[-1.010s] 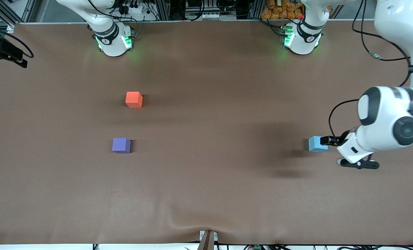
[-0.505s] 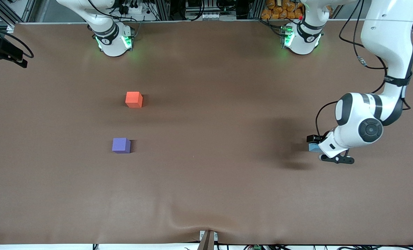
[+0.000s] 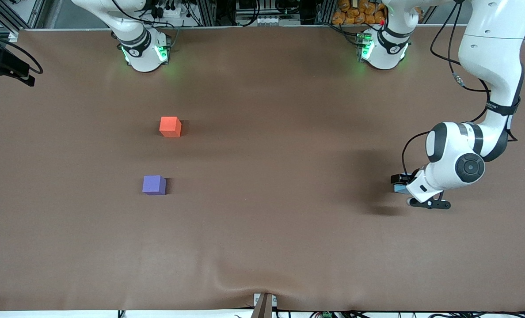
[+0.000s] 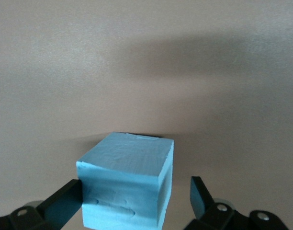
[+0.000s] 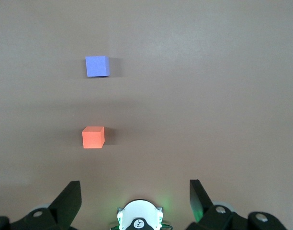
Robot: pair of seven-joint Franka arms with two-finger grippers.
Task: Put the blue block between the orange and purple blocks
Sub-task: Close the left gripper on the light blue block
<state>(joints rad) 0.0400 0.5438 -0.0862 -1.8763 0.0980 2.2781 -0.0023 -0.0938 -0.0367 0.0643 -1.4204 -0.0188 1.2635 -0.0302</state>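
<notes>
Down at the left arm's end of the worktop (image 3: 262,247), the left gripper (image 4: 137,201) has its jaws set around the blue block (image 4: 127,184), which sits on the brown surface. In the left wrist view one finger (image 4: 65,201) touches a side face of the cube while the other stands a little way off the facing side, so the jaws are spread wider than the block and not clamped on it. In the front view most of the blue block (image 3: 398,188) is hidden under the wrist, with only a sliver showing.

The orange block (image 3: 170,126) and the purple block (image 3: 154,184) lie toward the right arm's end, well apart from the blue one, the purple nearer the front camera than the orange, with bare worktop between them.

The right gripper (image 5: 134,199) waits high above its own base with its jaws wide apart and nothing in them, looking down on the orange block (image 5: 93,137) and purple block (image 5: 97,66).
</notes>
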